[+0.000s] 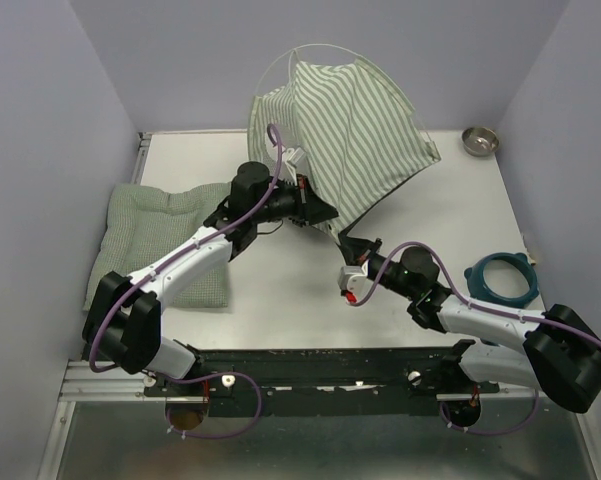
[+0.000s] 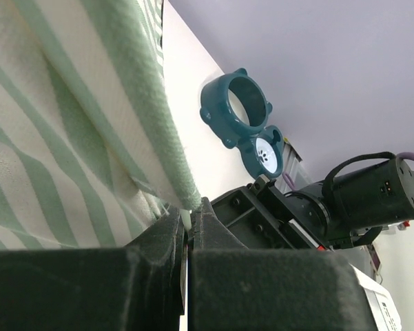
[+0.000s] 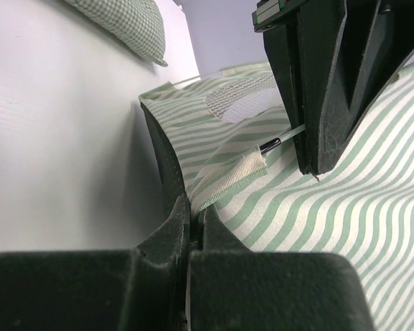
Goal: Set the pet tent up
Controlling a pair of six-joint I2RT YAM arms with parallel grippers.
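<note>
The green-and-white striped pet tent [image 1: 352, 125] stands half raised at the back middle, and a thin whitish pole [image 1: 325, 52] arches over it. My left gripper [image 1: 315, 207] is at the tent's near lower edge. In the left wrist view my left gripper [image 2: 187, 221] is shut on a whitish pole end, under the fabric hem [image 2: 167, 131]. My right gripper [image 1: 348, 245] is just in front. In the right wrist view my right gripper [image 3: 195, 207] is shut on a beige corner tab [image 3: 237, 172] of the tent. The black-tipped pole [image 3: 275, 142] runs from that tab to the left fingers [image 3: 330, 89].
A flat green checked cushion [image 1: 165, 240] lies at the left. A teal ring-shaped bowl holder [image 1: 500, 278] sits at the right, beside my right arm, and shows in the left wrist view [image 2: 237, 110]. A small steel bowl [image 1: 480, 140] is at the back right corner. Grey walls enclose the table.
</note>
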